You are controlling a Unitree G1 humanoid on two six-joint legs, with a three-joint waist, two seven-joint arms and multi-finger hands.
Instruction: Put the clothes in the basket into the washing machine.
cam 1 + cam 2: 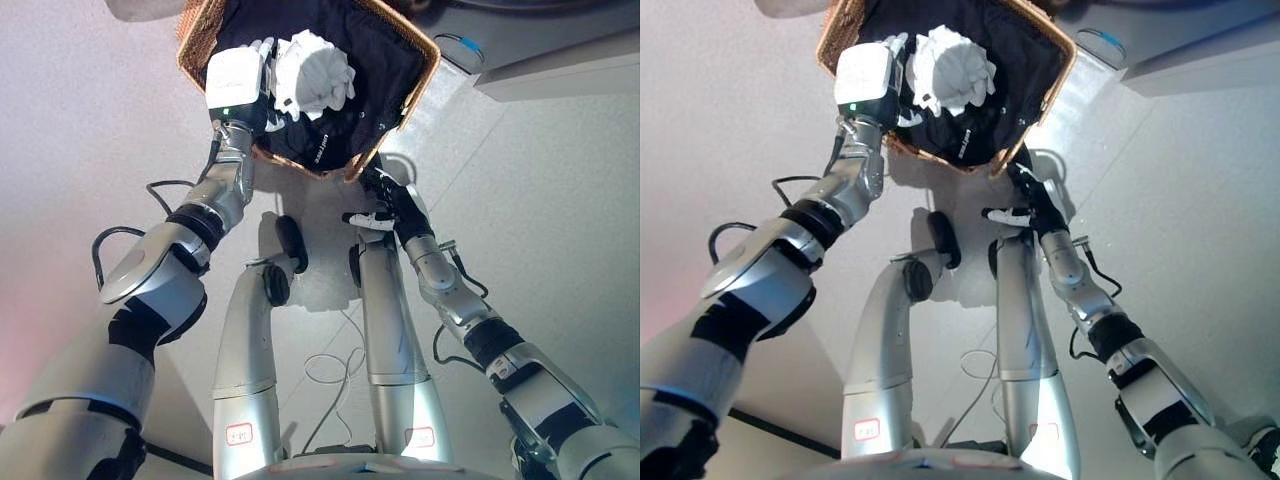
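A wicker basket (pixel 420 45) stands on the floor at the top of both views. Dark cloth (pixel 380 70) fills it, and a crumpled white garment (pixel 315 70) lies on top. My left hand (pixel 268 95) reaches over the basket's near rim and sits against the left side of the white garment; its grasp is hidden against the dark cloth. My right hand (pixel 388 200) is low at the basket's near right corner, just outside the rim, with relaxed fingers holding nothing.
A white appliance body (pixel 560 65) runs along the upper right, close behind the basket. Pale floor (pixel 90 130) spreads out to the left and right of the basket.
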